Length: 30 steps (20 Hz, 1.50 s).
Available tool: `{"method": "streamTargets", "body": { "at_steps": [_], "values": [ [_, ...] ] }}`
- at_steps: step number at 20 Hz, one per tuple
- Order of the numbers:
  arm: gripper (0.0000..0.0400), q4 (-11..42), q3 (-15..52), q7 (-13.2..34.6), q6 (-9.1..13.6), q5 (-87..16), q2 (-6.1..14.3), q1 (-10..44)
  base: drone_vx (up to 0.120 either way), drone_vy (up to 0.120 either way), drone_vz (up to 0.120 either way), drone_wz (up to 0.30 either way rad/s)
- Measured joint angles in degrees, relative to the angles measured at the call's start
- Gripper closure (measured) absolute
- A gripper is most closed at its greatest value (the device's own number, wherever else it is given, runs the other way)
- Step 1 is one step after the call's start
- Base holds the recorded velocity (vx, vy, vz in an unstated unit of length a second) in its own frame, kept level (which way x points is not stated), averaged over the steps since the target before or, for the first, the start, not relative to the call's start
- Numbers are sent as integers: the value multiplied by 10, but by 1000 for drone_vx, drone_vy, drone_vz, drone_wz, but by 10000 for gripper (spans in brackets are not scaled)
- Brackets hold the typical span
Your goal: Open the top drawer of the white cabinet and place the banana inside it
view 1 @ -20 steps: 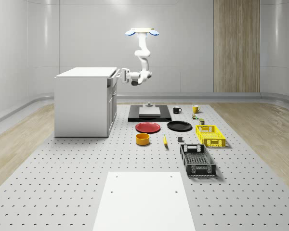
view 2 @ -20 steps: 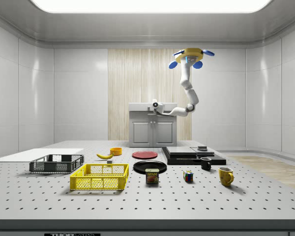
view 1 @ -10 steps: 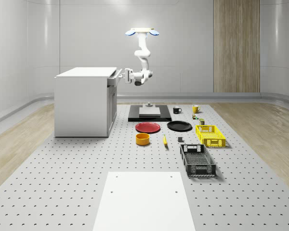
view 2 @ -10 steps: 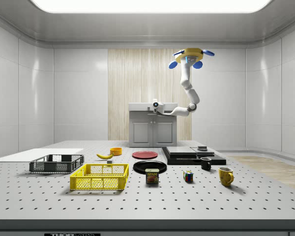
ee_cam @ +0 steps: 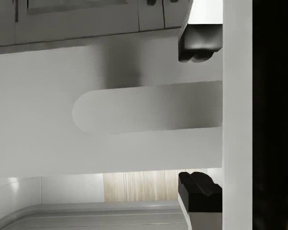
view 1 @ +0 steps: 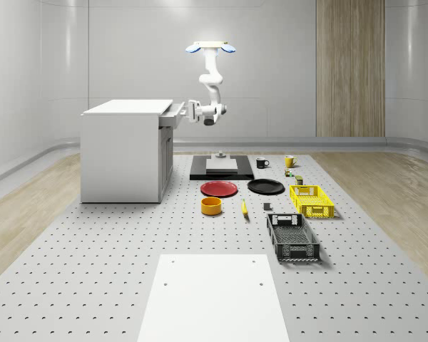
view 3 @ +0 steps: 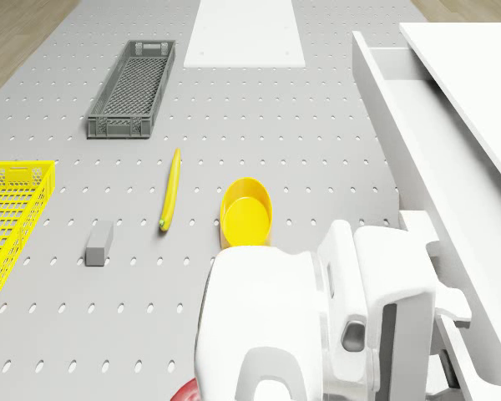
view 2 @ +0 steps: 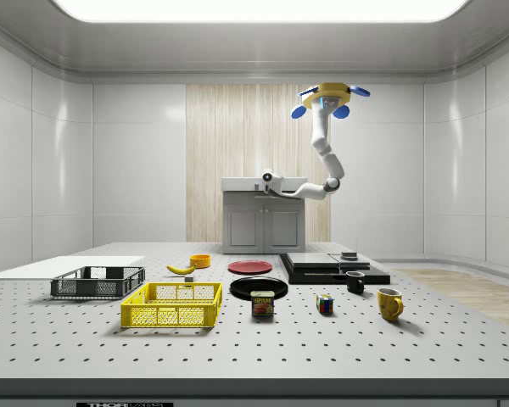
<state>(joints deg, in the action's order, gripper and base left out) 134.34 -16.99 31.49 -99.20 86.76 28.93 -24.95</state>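
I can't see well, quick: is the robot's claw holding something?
End effector: open around the top drawer's handle, fingers on either side of it.

The whole-scene camera looked down from afar at the desk [view 1: 93,285]; the side camera faced the cabinet [view 2: 263,225] front across it, sharing both. The drone camera looked down the desk; the wrist camera sat close against the drawer [ee_cam: 134,124].

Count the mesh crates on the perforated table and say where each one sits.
2. The yellow crate sits toward the whole-scene view's right, beyond the dark grey crate, which lies nearer the camera. Neither is near the white cabinet. None seems hidden.
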Motion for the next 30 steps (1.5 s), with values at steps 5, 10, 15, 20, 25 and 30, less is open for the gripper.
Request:
{"method": "streamTargets", "body": {
  "at_steps": [5, 10, 15, 20, 25, 30],
  "values": [
    [247, 0, -7, -5, 0, -25, 16, 13, 0, 0, 0, 0],
    [246, 3, -31, -24, 17, -53, 22, 21, 0, 0, 0, 0],
    [272, -2, -59, -10, 43, -78, 29, 29, 0, 0, 0, 0],
    [135, 50, -96, -201, 182, -20, -100, 66, 0, 0, 0, 0],
    [249, 27, -76, -175, 189, -67, -106, 132, 0, 112, 0, 0],
    [282, 15, -68, -101, 170, -89, -45, 142, 0, 120, 0, 0]
  ]
}}
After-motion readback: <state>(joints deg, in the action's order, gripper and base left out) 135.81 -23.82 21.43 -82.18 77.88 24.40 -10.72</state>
